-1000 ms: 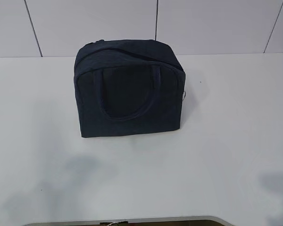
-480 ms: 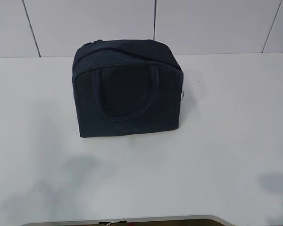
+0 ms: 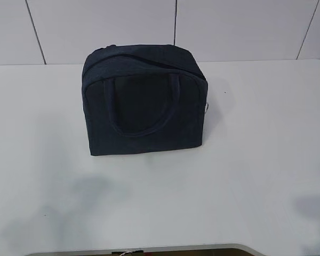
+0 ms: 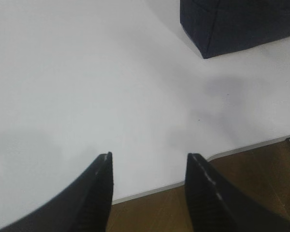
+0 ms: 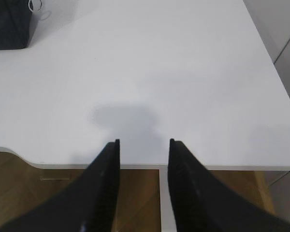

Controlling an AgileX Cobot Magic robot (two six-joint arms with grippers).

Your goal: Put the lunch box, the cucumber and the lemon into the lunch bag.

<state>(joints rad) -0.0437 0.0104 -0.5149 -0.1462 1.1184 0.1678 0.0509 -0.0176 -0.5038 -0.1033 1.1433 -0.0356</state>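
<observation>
The dark navy lunch bag [image 3: 144, 98] stands upright at the back middle of the white table, its top zipper closed and one loop handle lying on its front face. One bottom corner of the lunch bag [image 4: 237, 24] shows in the left wrist view, another corner [image 5: 8, 24] with its silver ring pull [image 5: 35, 6] in the right wrist view. My left gripper [image 4: 150, 155] is open with nothing between its jaws, over the table's near edge. My right gripper [image 5: 143, 141] is also open and holds nothing at that edge. The lunch box, cucumber and lemon are out of view.
The white table [image 3: 245, 160] ends at a front edge [image 4: 150, 191] right under both grippers, with brown floor [image 5: 135, 193] below. A pale panelled wall [image 3: 229, 26] stands behind the table. Arm shadows lie on the table's front left and right.
The bag and table look unchanged. The shadows at the front of the table shifted only slightly.
</observation>
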